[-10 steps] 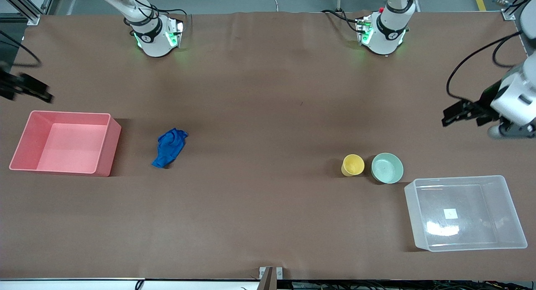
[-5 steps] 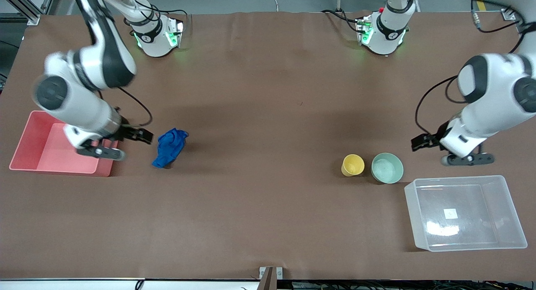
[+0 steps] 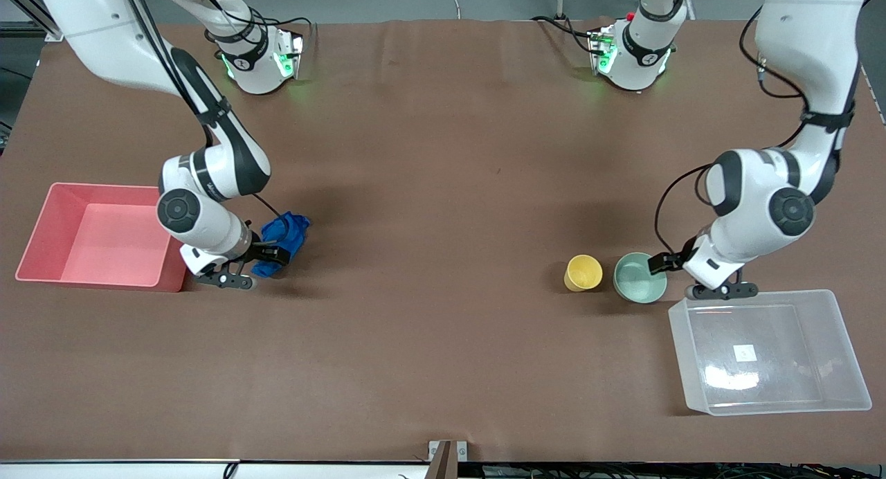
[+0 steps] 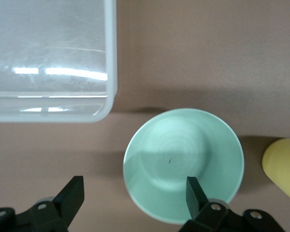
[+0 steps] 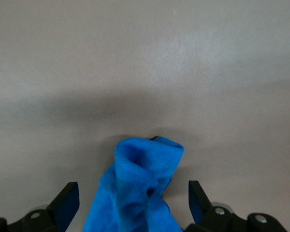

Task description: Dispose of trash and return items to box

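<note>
The right gripper (image 5: 130, 208) is spread wide, empty, astride the cloth (image 3: 282, 238); it should be lowered before closing. The left gripper (image 4: 135, 198) is open and empty, one finger above the bowl (image 4: 183, 164) at the rim's 3 o'clock, best pinched squarely.

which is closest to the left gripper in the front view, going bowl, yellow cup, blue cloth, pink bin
From the left gripper, open at the bowl's rim:
1. Mint bowl, right at the fingers, one finger over its inside.
2. Yellow cup, just past the bowl.
3. Blue cloth, toward the right arm's end.
4. Pink bin, farthest, at that end.
</note>
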Tool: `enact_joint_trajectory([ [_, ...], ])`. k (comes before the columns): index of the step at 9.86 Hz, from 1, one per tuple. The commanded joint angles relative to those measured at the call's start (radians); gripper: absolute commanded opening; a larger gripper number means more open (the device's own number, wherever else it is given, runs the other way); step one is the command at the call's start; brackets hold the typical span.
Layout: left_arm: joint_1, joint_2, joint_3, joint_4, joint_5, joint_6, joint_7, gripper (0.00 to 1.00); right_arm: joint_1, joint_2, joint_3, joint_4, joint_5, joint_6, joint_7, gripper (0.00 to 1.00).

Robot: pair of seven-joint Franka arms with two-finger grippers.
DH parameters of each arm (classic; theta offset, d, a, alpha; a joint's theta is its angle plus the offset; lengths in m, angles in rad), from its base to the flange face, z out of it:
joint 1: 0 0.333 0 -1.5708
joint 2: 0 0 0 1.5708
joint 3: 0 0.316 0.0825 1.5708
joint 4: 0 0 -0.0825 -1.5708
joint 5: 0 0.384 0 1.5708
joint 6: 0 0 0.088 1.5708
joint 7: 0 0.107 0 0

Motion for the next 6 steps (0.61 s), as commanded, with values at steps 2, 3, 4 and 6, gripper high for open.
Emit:
enact_joint_trajectory([
  [2,-0.011,0.097,0.001,0.015,-0.002,0.109,0.003,0.91,-0.011,-0.009,0.008,-0.031,-0.024,0.015,0.028,0.58],
  [3,-0.011,0.110,0.001,0.018,-0.002,0.123,0.000,0.86,-0.011,-0.008,0.008,-0.033,-0.024,0.014,0.028,0.23],
  [4,-0.011,0.119,0.001,0.020,-0.002,0.129,-0.013,0.64,-0.014,-0.006,0.006,-0.048,-0.024,0.034,0.030,0.10],
  [6,-0.017,0.145,-0.001,0.018,-0.002,0.158,-0.017,0.13,-0.022,-0.008,0.008,-0.074,-0.024,0.097,0.057,0.01],
])
